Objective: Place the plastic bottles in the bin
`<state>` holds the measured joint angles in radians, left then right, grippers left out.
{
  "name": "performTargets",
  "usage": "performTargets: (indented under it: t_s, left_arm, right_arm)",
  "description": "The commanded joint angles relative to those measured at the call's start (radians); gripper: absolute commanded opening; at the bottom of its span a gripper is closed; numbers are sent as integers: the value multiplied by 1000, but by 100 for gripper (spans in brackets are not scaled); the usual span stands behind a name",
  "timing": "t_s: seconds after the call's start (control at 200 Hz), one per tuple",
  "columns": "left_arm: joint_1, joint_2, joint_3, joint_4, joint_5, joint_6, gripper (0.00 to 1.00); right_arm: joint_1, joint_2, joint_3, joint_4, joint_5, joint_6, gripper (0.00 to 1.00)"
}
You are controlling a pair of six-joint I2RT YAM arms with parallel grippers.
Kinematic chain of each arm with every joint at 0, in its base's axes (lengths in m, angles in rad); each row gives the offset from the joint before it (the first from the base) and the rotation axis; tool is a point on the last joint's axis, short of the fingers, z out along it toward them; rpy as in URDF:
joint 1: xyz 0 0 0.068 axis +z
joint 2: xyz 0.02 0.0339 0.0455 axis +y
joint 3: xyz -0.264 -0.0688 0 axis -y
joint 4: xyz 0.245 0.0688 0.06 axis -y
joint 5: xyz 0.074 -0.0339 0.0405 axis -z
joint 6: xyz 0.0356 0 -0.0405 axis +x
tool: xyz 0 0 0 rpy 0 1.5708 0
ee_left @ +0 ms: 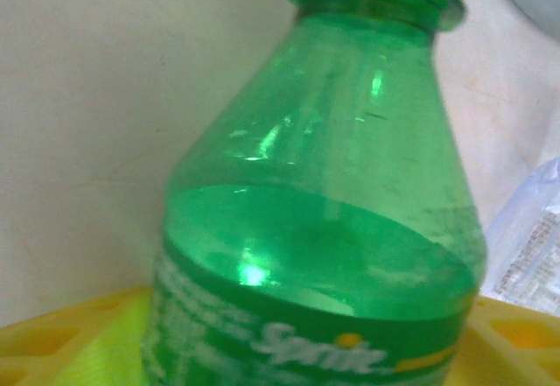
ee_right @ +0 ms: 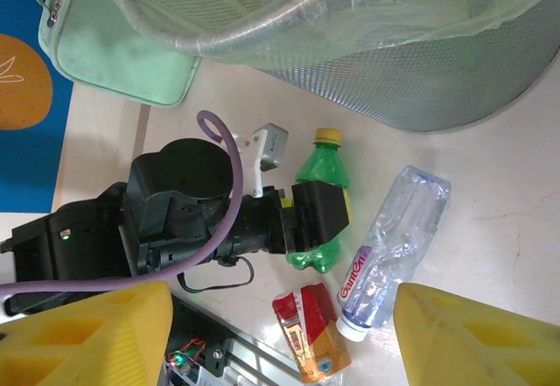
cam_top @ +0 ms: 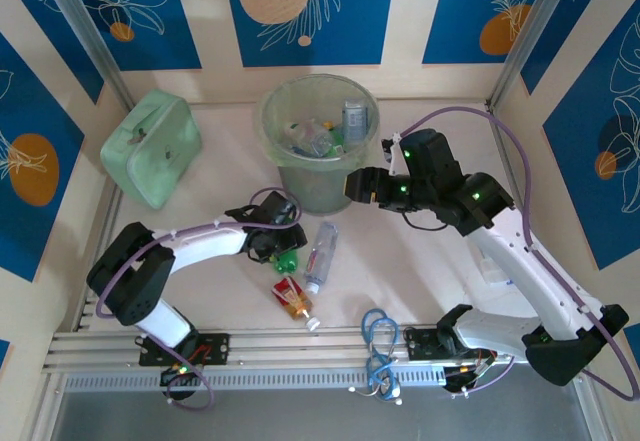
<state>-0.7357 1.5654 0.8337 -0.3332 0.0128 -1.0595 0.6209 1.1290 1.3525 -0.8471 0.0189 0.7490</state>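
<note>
Left pincer [ee_right: 317, 227] straddles green bottle [ee_right: 325, 164] lying on desk [cam_top: 410, 271], centre frame (clamped or not: cannot tell). Right pincer [cam_top: 357, 187] open, empty, against bin [cam_top: 318, 189], upper centre, binned bottles [cam_top: 325, 133] inside. Clear bottle [cam_top: 320, 256] and red-label bottle [cam_top: 293, 299] lie lower centre.

This is a robotics lab test cell. A left arm [cam_top: 190, 246] and a right arm [cam_top: 520, 271] are bolted to aluminium rails [cam_top: 300, 344] at the near edge of a pale tabletop [cam_top: 410, 276]. Printed blue-and-cream panels [cam_top: 330, 36] wall it in left, right and far. Coiled blue cables [cam_top: 377, 359] hang near.
</note>
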Motion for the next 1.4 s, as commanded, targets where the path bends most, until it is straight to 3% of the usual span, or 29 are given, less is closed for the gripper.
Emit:
performTargets:
  t_s: [0.0, 0.225, 0.435, 0.59, 0.7, 0.785, 0.93, 1.05, 1.396]
  left_arm:
    - [-4, 9, 25, -43, -27, 27, 66]
    - [-4, -42, 62, -103, -59, 98, 50]
    - [-3, -120, 129, -158, -72, 233, 48]
    - [2, -250, 258, -160, 82, 416, 47]
    - [4, -316, 386, -205, 154, 550, 47]
    - [7, -330, 486, -253, 214, 665, 44]
    - [7, -306, 608, -325, 411, 838, 45]
    - [7, -249, 695, -406, 484, 897, 41]
    - [8, -230, 726, -414, 528, 920, 38]
  right_arm:
    - [0, -3, 28, 13, -21, 18, 68]
    - [-6, 1, 55, 14, -14, 21, 68]
    - [-16, 25, 121, 10, -21, 11, 68]
    - [-49, 38, 172, 10, -46, -13, 69]
    - [-134, 50, 185, 36, -153, -5, 69]
    - [-182, 62, 205, 59, -231, -3, 70]
    - [-197, 120, 313, 4, -284, -69, 71]
    - [-195, 135, 352, 6, -341, -86, 71]
    - [-150, 128, 306, 43, -362, -69, 71]
